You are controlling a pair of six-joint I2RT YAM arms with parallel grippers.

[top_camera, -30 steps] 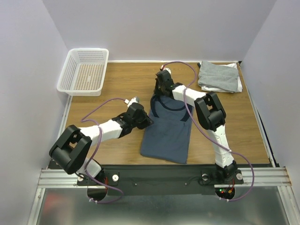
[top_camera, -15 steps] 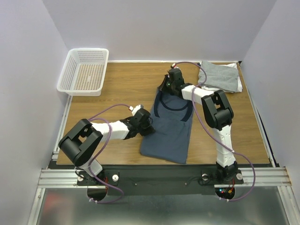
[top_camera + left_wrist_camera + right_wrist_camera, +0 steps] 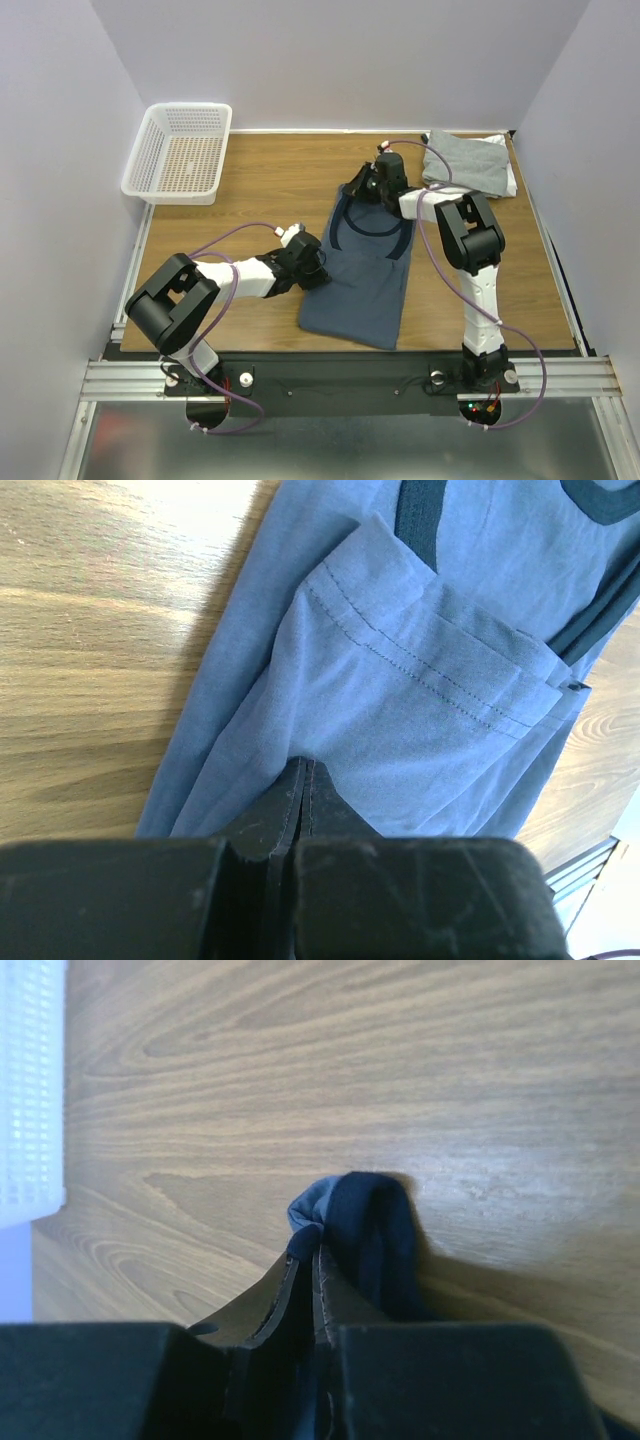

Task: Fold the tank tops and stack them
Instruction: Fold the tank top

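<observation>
Overhead view: a navy tank top (image 3: 360,275) lies mostly flat at the middle of the wooden counter (image 3: 250,190), its hem toward the near edge and its darker-trimmed neckline (image 3: 366,229) toward the far edge. The left end effector (image 3: 312,264) lies low at the garment's left edge, about halfway along its length. The right end effector (image 3: 364,186) meets the garment at its far end, by the shoulder straps. A folded grey tank top (image 3: 465,160) sits in the far right corner of the counter, stacked on a white tank top (image 3: 513,180) of which only the margin shows. A white mesh basket (image 3: 180,150) stands at the far left corner, well apart from all garments.

Left wrist view: the left end effector (image 3: 303,780) is clenched on the navy tank top (image 3: 420,680), its two fingers pressed together with blue fabric pinched at their tips. Beyond the tips a folded-over layer with a stitched hem lies on the body of the garment, and bare counter (image 3: 100,630) shows to the left.

Right wrist view: the right end effector (image 3: 310,1252) is clenched on a bunched loop of dark trim (image 3: 365,1225) with a sliver of lighter blue cloth beside it. The loop touches the counter (image 3: 400,1060). The basket (image 3: 30,1080) appears at the left margin.
</observation>
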